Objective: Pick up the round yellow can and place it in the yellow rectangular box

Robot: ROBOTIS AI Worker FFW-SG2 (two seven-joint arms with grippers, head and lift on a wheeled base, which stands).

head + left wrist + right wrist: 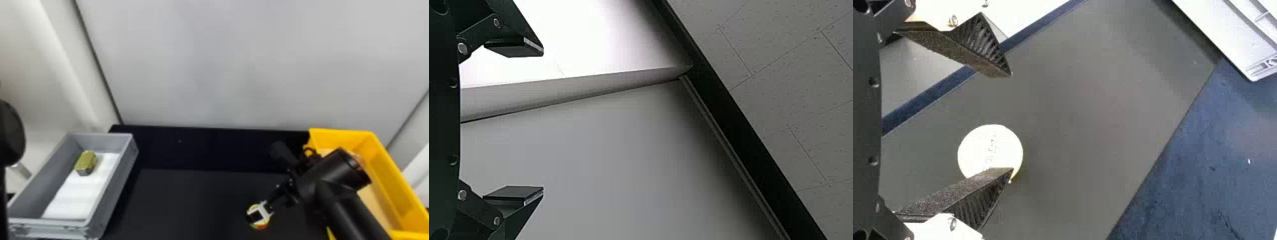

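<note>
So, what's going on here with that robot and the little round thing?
The robot's right gripper is over the round yellow can, fingers apart, apparently lining up to grasp it. The can isn't gripped yet; it sits on the dark table, outside the yellow box it's meant for. The left gripper is open and holds nothing.

Two boxes [387, 167], one round can [988, 149], one block [86, 161].
</note>
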